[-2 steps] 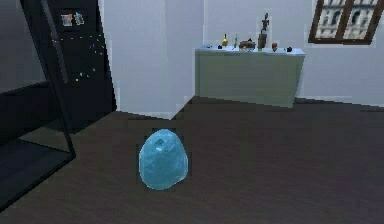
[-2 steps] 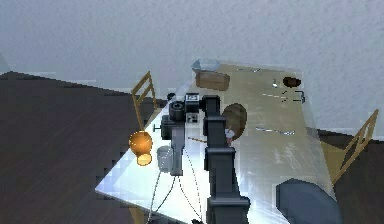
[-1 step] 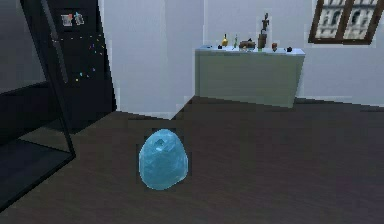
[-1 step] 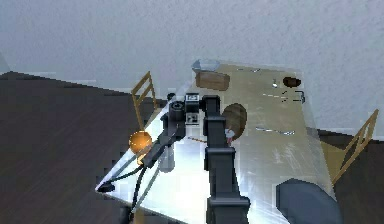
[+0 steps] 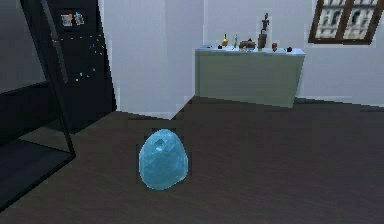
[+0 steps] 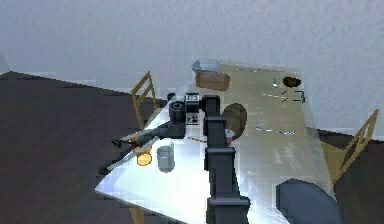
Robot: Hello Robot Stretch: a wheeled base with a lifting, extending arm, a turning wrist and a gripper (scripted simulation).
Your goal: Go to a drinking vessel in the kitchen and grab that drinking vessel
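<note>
Reaching step: the arm is out over the table, gripper near the grey cup beside an orange blob, whether it holds anything or how the jaws stand I can't tell, and next it needs lining up on that cup.

Forward view: I see floor dark brown, fridge black with few pale specks, walls white. Blob on floor reads light blue, glassy. Sideboard pale grey-green; window frame brown.

Arm side view: I note tabletop pale grey-white, chairs tan wood, arm near black, its two squares white with black marks. Cup grey; small thing beside it orange; oval brown; box tan.
</note>
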